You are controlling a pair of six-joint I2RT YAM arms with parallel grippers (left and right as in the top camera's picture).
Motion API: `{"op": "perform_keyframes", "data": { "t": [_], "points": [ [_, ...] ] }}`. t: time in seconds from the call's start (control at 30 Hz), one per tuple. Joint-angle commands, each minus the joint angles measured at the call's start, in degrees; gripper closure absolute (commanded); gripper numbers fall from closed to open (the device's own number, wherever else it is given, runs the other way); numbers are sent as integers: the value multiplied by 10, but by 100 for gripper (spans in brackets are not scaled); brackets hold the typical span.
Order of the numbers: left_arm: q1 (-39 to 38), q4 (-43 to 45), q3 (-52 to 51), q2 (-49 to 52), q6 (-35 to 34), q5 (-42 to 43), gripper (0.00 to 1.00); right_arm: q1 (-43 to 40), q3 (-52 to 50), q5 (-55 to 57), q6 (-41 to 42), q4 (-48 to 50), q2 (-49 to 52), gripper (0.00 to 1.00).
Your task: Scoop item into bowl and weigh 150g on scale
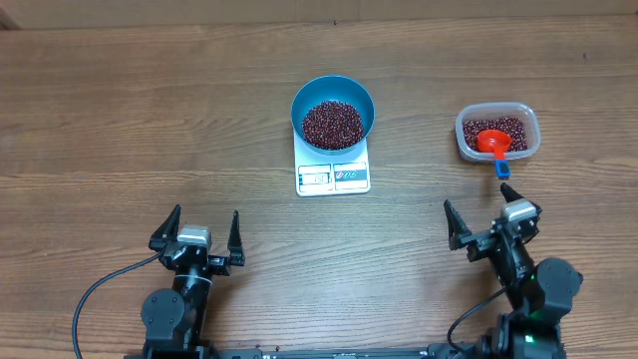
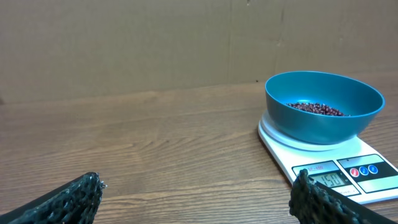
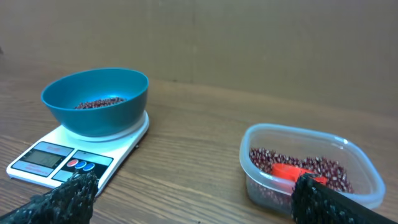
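While the left gripper (image 1: pixel 206 221) and right gripper (image 1: pixel 480 211) hang open and empty, red-brown beans (image 1: pixel 332 123) lie in the blue bowl (image 1: pixel 365 100) atop the scale (image 1: pixel 333 178), so weighing seems nearly settled; next calls for reading the display (image 2: pixel 334 180), its digits unclear here.

Even bright light — soft shadows, wrist-view fingertips blurred.

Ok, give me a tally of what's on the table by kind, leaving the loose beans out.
blue bowl: 1
white scale: 1
clear tub: 1
red scoop: 1
Total: 4
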Motion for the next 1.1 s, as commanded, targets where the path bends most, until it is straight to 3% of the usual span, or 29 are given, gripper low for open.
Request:
{"op": "perform_keyframes", "data": {
  "t": [0.0,0.17,0.3,0.43,0.7,1.07],
  "points": [
    [6,-2,-2,-5,11,-6,1,10,-17,18,2,-32,-62,0],
    [6,-2,-2,-5,11,-6,0,24,-17,49,2,-128,-139,0],
    [6,-2,-2,-5,11,-6,0,49,-17,75,13,-126,-160,0],
    [6,-2,-2,-5,11,-6,0,76,-17,169,106,-130,-168,0],
    [6,-2,-2,-5,11,-6,0,134,-17,260,143,-143,-169,0],
    [6,-2,-2,-5,11,-6,0,184,-17,264,87,-144,-185,0]
  ]
}}
